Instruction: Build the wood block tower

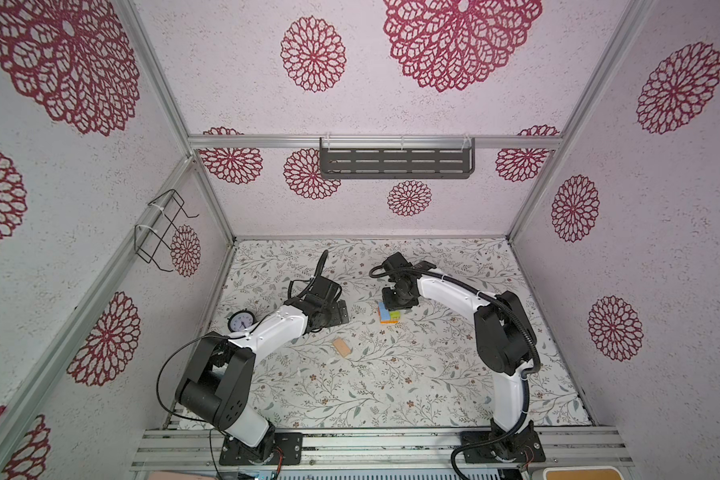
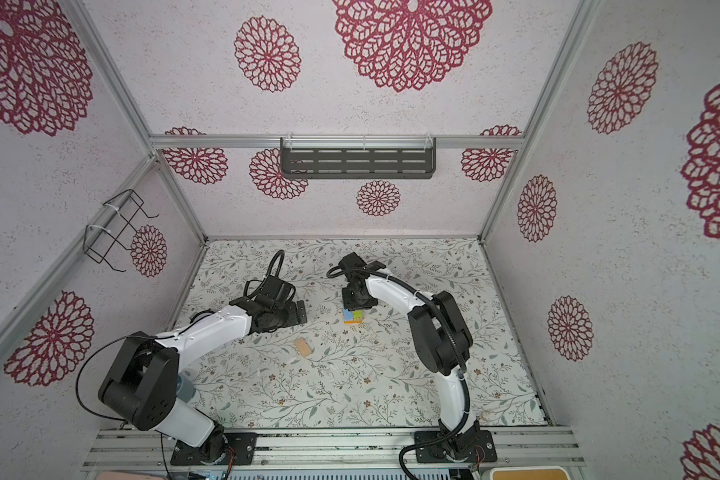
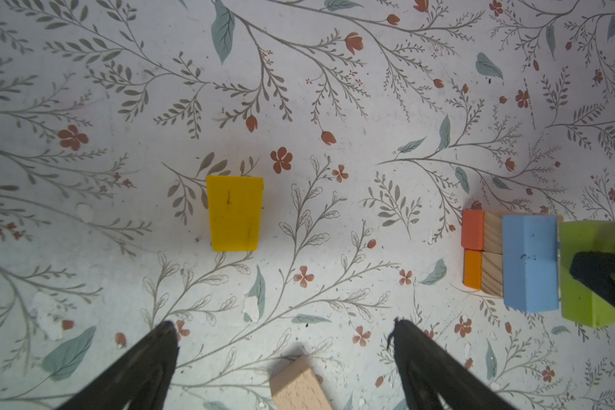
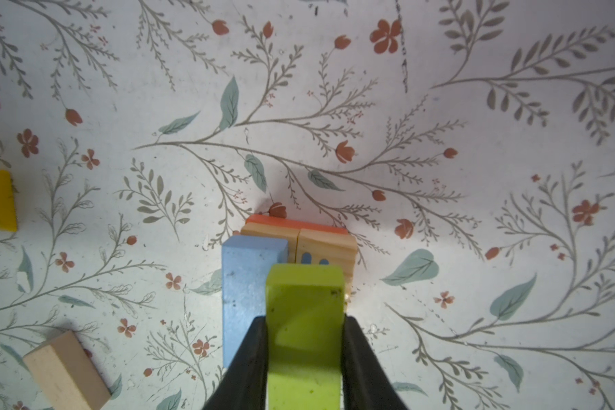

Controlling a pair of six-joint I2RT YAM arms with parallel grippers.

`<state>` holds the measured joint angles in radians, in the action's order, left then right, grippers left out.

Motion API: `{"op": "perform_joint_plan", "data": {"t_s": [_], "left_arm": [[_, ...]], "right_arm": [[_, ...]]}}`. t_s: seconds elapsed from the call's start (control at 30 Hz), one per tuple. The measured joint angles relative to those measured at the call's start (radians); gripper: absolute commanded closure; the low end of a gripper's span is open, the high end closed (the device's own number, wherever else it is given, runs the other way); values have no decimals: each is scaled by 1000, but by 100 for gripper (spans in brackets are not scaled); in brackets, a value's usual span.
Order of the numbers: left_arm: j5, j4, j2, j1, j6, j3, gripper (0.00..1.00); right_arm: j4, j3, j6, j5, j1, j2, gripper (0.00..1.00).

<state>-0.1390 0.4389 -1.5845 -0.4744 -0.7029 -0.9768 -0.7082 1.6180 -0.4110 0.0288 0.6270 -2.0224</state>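
The tower (image 1: pixel 388 316) stands mid-table in both top views. It has orange blocks (image 3: pixel 473 248) lowest and two blue-lettered wood cubes (image 4: pixel 329 248) on them. A light blue block (image 4: pixel 249 284) lies on one cube. My right gripper (image 4: pixel 304 319) is shut on a lime green block (image 4: pixel 304 294), held over the other cube beside the blue one; I cannot tell if it rests there. My left gripper (image 3: pixel 283 324) is open and empty, low over the table left of the tower. A yellow block (image 3: pixel 235 213) and a tan block (image 1: pixel 342 347) lie loose near it.
A small round clock (image 1: pixel 240 322) stands at the table's left edge behind the left arm. A dark slotted shelf (image 1: pixel 395 162) hangs on the back wall and a wire rack (image 1: pixel 163 228) on the left wall. Walls close the table on three sides.
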Motion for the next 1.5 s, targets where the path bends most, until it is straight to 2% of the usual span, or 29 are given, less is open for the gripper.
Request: {"op": "perform_joint_plan", "data": {"t_s": [0.8, 1.07, 1.4, 1.5], "left_arm": [[1, 0, 0, 2, 1, 0, 3], [1, 0, 0, 2, 1, 0, 3], [4, 9, 2, 2, 1, 0, 0], [12, 12, 18, 2, 0, 10, 5]], "right_arm": [[0, 5, 0, 1, -8, -14, 69], [0, 7, 0, 1, -8, -16, 61], [0, 7, 0, 3, -9, -16, 59], [0, 7, 0, 5, -9, -16, 59]]}}
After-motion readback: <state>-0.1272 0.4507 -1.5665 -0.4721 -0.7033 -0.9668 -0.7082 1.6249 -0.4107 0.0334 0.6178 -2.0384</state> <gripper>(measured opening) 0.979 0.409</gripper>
